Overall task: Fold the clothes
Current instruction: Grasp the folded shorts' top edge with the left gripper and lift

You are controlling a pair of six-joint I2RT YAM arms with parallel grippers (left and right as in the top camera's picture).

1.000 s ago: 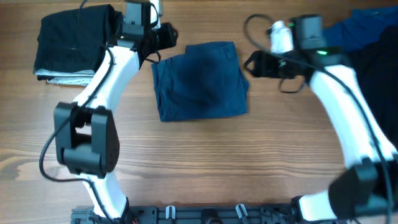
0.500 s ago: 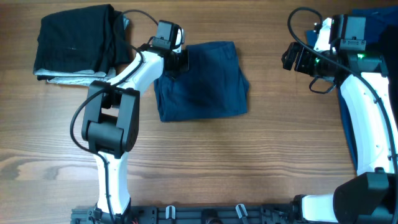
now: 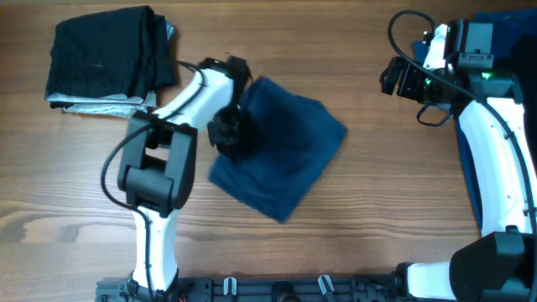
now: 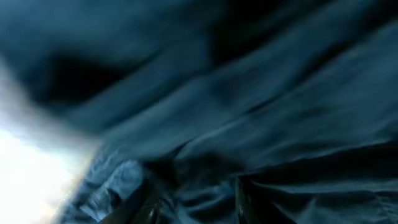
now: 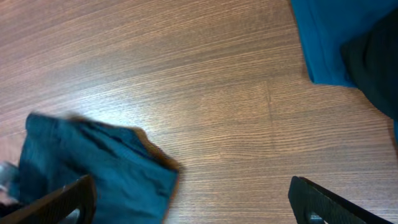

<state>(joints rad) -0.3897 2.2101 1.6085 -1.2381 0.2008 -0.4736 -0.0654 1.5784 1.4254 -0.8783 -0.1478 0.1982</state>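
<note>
Wooden surface [image 3: 377, 210], 2 arms in the overhead view. The navy shorts [image 3: 285, 159] lie near the middle of the surface, folded into a rough rectangle and turned askew, 1 corner pointing toward the near edge. The left claw [image 3: 231, 136] sits on the shorts' left edge. The left wrist view is blurred and filled with dark blue cloth, with a bunched fold of it between the 2 dark fingers [image 4: 149, 205] at the bottom of the frame, and the claw, part open, is pressing on the shorts. The right claw [image 3: 394, 77] hangs over bare wood at the far right, well apart from the shorts. In its wrist view the 2 fingertips stand wide apart with nothing between them and wood grain below, with part of the shorts at the lower left. At the far left corner sits a folded black garment [image 3: 101, 54] on top of a light grey one [image 3: 84, 102], whose edge shows along the stack's near side. At the far right corner lies a brighter blue garment [image 3: 499, 29] with another black piece [image 3: 522, 80] partly over it, both unfolded and running off the frame.
</note>
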